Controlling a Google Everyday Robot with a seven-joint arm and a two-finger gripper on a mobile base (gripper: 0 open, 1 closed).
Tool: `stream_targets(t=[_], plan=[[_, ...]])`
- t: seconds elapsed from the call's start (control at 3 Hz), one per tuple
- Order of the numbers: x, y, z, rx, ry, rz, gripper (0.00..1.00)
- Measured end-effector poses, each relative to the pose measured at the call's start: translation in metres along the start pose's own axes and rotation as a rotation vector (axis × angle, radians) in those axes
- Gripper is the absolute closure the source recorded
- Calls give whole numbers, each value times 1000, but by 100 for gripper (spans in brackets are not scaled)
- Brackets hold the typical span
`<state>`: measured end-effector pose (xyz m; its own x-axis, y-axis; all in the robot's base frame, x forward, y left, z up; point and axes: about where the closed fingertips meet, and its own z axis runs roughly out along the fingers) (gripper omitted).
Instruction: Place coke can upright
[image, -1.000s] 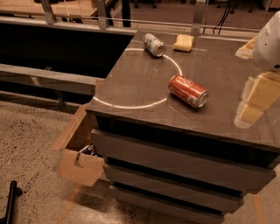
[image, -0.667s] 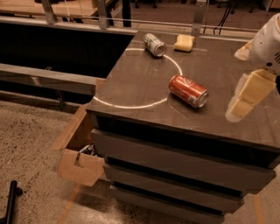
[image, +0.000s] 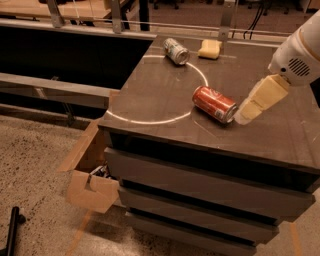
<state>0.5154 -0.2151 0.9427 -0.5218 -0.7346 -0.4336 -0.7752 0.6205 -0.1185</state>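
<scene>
Camera view: coke can (image: 215, 104) lies on its side on the worktop (image: 165, 95), right of centre. Long axis runs diagonally, with the silver end facing lower right and the other end pointing up-left toward the middle of the worktop. It sits just outside the right edge of the white ring (image: 150, 121) marked on the surface. Not upright.

Gripper (image: 242, 117) is over the worktop, coming in from the upper right below the white arm housing (image: 299, 55). Its cream tip lines up with the can's silver end in this view. Touching it or clear of it, can't tell which. Can't tell whether the gripper is spread or closed either; only one cream block shows from this angle. It isn't pinching the can.

Versus the earlier frames: the gripper has moved left across the worktop. It was well clear of the can near the right edge, and is now nearer the can's end. The can has the same position and angle, so no displacement.

Other items unchanged: silver can (image: 176, 51) on its side near the back of the worktop, at the top of the ring. Yellow sponge (image: 209, 48) just right of it. Open cardboard box (image: 92, 187) on the floor against the left front of the dark cabinet.
</scene>
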Motion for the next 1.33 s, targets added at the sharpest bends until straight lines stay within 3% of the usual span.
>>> stream_targets(t=[0.33,0.67,1.33], plan=[[-2,-1,1,4,-6,65,0],[-7,-11,21,48,50,61,0],[-38,-33,70,63,168,25,0]])
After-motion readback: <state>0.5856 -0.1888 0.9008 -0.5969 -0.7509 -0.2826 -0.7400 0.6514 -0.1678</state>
